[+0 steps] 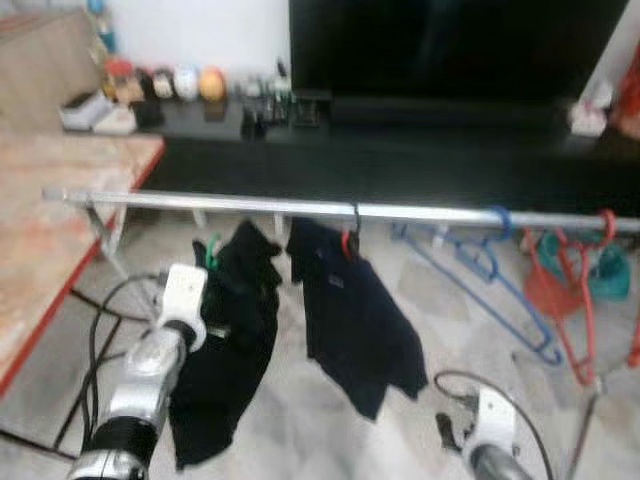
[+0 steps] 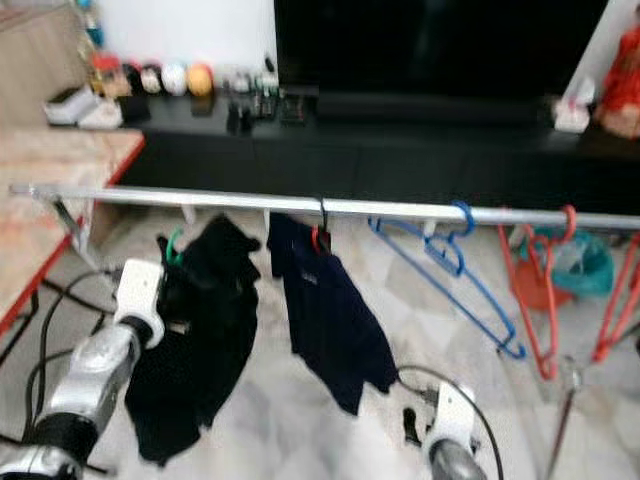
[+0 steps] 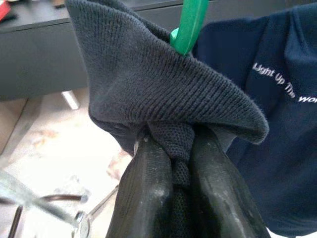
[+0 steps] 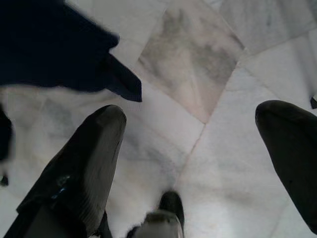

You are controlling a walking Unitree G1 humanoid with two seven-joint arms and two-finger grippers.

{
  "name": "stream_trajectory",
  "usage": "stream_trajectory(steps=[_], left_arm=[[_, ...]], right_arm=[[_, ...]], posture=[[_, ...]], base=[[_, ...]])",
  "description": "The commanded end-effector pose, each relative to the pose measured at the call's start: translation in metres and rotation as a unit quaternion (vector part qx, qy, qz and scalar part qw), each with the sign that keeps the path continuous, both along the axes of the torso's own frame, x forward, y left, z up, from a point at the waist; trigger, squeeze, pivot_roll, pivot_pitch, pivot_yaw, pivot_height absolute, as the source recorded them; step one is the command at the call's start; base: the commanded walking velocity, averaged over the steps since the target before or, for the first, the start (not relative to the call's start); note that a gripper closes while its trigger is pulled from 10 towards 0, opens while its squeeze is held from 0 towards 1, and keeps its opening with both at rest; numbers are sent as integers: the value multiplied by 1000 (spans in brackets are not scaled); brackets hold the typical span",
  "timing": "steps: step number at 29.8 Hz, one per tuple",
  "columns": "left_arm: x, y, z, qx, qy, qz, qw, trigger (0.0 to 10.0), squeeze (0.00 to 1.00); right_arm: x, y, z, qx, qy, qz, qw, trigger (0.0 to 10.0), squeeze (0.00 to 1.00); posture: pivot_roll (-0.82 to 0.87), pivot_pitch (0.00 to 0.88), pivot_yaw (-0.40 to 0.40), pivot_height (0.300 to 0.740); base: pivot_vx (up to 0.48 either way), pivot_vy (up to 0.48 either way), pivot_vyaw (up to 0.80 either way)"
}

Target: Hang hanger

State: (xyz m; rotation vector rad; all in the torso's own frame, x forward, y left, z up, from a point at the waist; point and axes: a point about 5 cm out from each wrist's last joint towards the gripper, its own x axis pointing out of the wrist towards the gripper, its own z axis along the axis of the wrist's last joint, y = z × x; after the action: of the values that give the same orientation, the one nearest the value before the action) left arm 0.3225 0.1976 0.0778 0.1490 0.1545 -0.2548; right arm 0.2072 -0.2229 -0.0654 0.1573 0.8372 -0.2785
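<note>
Hanger [image 3: 188, 25], green, is sitting just under the rail [image 1: 300, 208], near its left end, its hook poking out of a black knit top [image 1: 225, 340] and not yet over the bar. Left gripper [image 3: 181, 173] is pinching a fold of that top right below the hook, fingers [image 3: 148, 198] pressed tight on cloth and the plastic inside it.

Risk, as a judgement: the grip is on the hanger through the fabric, so the hook is likely to stay upright; still, it could twist away from the rail, or the knit could slide off and drop. A navy shirt [image 1: 355, 320] is hanging just right of the top, touching or nearly so, and could snag during the lift. The rail looks light on thin legs; a hard push might shift it.

Right gripper [image 4: 188, 163] is hanging low, below the rail and right of the navy shirt, fingers spread wide over bare floor, holding nothing.

Farther right along the rail: a blue hanger [image 1: 490, 270], then red hangers [image 1: 575, 290]. Floor [image 4: 198, 74] under the rail is pale marble tile. Behind the rail a long black cabinet [image 1: 400, 150] is carrying a dark TV [image 1: 450, 45] and small clutter; left of the rail, a wooden table [image 1: 50, 220] with a red edge.
</note>
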Motion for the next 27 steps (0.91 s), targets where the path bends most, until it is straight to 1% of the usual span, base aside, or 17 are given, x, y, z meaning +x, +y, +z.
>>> stream_trajectory(steps=[1,3,4,6,12,16,24,27], left_arm=[[2,-15,8,0,-14,-62,998,10000,0],[1,-18,8,9,-10,-86,996,10000,0],[2,-18,7,19,-5,-89,996,10000,0],[3,-18,7,21,-4,-90,996,10000,0],[6,-22,11,6,-15,-92,996,10000,0],[5,-25,8,-15,-4,-83,996,10000,0],[3,-25,7,-14,-5,-82,997,10000,0],[4,-24,8,-15,-6,-79,997,10000,0]], right_arm=[[-3,-8,0,-7,5,-9,1000,10000,0],[-3,-8,0,-6,4,-9,1000,10000,0],[-2,-8,0,-5,3,-9,1000,10000,0],[-2,-8,1,-5,3,-10,1000,10000,0],[-2,-7,1,-3,0,-16,1000,10000,0],[-2,-7,1,-2,-1,-20,1000,10000,0],[-1,-9,2,-5,-4,-29,1000,10000,0],[-1,-9,2,-6,-3,-30,1000,10000,0]], posture=[[43,0,14,740],[44,0,15,740],[42,0,17,740],[41,0,18,740],[37,0,22,740],[37,0,22,740],[41,0,18,740],[42,0,17,740]], base=[[0,0,0],[0,0,0],[0,0,0],[0,0,0],[0,0,0],[0,0,0],[0,376,0],[0,404,-781]])
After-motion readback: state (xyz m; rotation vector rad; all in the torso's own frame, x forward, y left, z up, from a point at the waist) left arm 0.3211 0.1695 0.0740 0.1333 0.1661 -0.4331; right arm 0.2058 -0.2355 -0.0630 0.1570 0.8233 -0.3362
